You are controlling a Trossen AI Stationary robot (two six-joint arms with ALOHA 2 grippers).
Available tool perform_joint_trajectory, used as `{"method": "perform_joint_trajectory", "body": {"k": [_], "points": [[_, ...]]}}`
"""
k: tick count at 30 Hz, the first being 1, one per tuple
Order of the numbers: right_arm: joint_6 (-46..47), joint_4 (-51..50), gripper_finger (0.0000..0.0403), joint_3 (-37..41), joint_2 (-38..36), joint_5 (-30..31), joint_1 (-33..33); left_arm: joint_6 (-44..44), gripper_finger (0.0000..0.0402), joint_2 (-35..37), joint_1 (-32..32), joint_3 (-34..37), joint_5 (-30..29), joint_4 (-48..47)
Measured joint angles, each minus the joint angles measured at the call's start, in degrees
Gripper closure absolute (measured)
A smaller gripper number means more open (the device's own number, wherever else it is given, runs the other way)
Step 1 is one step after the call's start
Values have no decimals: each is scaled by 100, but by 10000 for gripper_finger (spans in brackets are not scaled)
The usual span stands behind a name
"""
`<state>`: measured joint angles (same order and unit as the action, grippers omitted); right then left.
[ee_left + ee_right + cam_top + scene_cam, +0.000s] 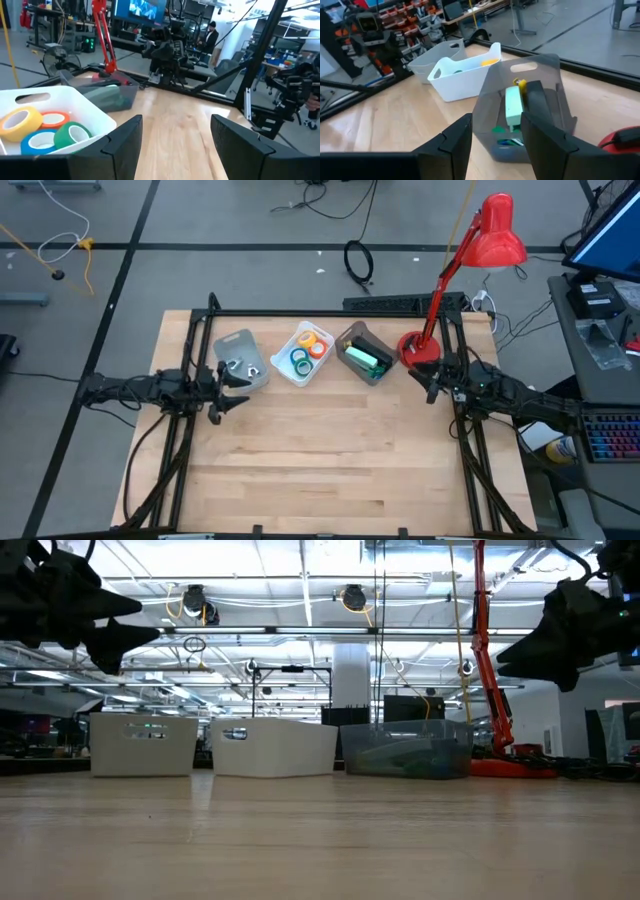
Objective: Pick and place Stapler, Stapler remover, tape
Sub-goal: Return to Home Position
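Note:
Three bins stand in a row at the far side of the table. The grey bin (240,360) holds staple removers (243,367). The white bin (305,352) holds the orange, blue, yellow and green tape rolls (45,131). The dark see-through bin (363,352) holds a green stapler (514,107) and a dark stapler (537,102). My left gripper (222,395) (175,140) hovers open near the grey bin. My right gripper (430,385) (497,145) hovers open, facing the dark bin. Both hang above the table in the low view.
A red desk lamp's base (418,348) stands on the table's far right corner beside the dark bin, with its arm rising over the edge. Bare wooden tabletop (330,450) stretches from the bins to the near edge. Black frame rails (470,460) run along both sides.

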<state>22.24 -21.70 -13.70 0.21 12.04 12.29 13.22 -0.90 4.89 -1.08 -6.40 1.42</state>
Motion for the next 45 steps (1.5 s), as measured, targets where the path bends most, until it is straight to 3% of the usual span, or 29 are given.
{"method": "perform_joint_trajectory", "body": {"k": [6, 14, 18, 27, 45], "points": [[24, -42, 243, 16, -2, -158, 0, 78, 165, -3, 1, -2, 40, -22], [85, 926, 243, 606, -11, -150, 2, -14, 165, -10, 0, -4, 38, -64], [-48, 909, 243, 621, -7, -171, 4, -7, 165, -10, 0, -4, 39, -66], [-280, 878, 243, 632, 4, 569, 4, 214, 165, -18, 0, -2, 42, -60], [-346, 1081, 243, 643, 7, 574, 4, 255, 165, -18, 0, 24, 38, 192]]}}
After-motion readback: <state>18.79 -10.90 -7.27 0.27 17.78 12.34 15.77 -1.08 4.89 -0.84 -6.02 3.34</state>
